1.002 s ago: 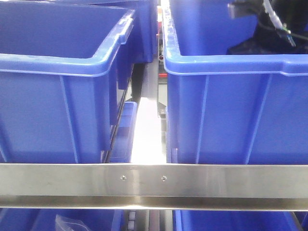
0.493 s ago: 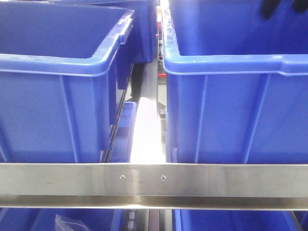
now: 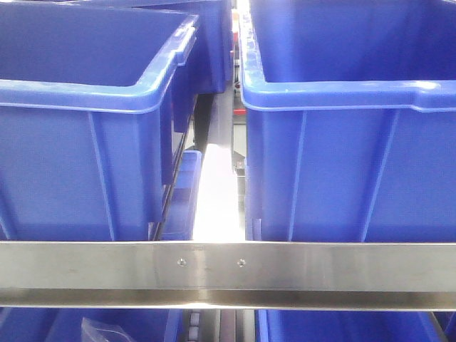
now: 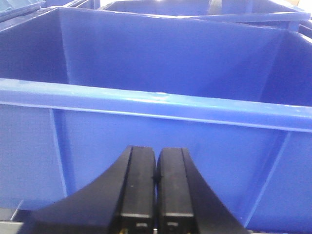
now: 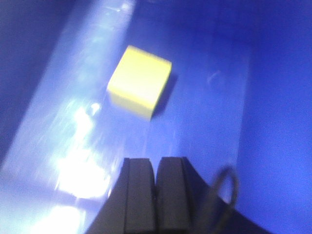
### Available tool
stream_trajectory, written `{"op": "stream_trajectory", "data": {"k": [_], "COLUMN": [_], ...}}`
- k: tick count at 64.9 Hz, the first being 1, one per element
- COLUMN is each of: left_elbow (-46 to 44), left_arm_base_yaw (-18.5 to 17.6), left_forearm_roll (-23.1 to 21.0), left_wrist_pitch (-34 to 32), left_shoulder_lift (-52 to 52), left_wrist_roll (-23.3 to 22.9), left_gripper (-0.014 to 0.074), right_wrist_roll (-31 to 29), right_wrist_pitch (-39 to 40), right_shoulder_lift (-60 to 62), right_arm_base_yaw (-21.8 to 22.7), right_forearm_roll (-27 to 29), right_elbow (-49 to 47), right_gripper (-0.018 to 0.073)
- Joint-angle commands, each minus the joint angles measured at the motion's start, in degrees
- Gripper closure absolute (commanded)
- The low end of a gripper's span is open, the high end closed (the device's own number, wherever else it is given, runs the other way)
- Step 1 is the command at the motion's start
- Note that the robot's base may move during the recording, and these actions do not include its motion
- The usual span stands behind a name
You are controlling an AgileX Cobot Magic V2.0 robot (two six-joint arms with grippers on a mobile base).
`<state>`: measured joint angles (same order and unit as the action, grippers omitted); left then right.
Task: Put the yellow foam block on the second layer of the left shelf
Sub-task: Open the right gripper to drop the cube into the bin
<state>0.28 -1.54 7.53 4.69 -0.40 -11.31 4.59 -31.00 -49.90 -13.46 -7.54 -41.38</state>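
Your right gripper (image 5: 156,195) has its black fingers pressed together on nothing, hovering inside a blue plastic bin (image 5: 263,97); the view is blurred. The yellow foam block (image 5: 140,81) lies loose on the bin floor ahead, well apart from the fingers. Your left gripper (image 4: 156,190) is likewise closed and empty, facing another blue bin's wall (image 4: 146,146). A steel shelf rail (image 3: 228,274) crosses the front view, where neither arm shows.

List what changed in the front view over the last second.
The dark arm that showed at the top right, over the right bin, moved up and out of frame; a second ago it was plain, half a second ago only a tip, now nothing. The left bin, right bin and steel rail stayed put.
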Motion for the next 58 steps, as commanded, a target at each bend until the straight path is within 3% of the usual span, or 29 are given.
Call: {"op": "stream_trajectory", "data": {"k": [1,22,48,58], "left_elbow": [1.5,1.5,1.5,1.5], "left_arm_base_yaw": [-0.1,-0.1,-0.1,-0.1], "left_forearm_roll": [-0.1,-0.1,-0.1,-0.1], "left_wrist_pitch": [-5.0,-5.0,-5.0,-5.0], "left_shoulder_lift": [0.5,0.5,0.5,0.5], "left_wrist_roll": [-0.2,-0.2,-0.2,-0.2], "left_gripper": [0.046,0.0459,0.046,0.046], "right_wrist_roll": [-0.4,-0.4,-0.4,-0.4], "right_wrist_pitch": [6.2,-2.5,-2.2,3.4], "right_shoulder_lift": [6.7,23.0,23.8,23.9], "right_arm_base_yaw": [0.0,0.0,0.0,1.7], "right_forearm_roll": [0.1,0.1,0.1,0.0], "right_elbow": [2.9,6.7,6.7,8.3], "right_gripper": [0.0503,0.0503,0.0503,0.0503]}}
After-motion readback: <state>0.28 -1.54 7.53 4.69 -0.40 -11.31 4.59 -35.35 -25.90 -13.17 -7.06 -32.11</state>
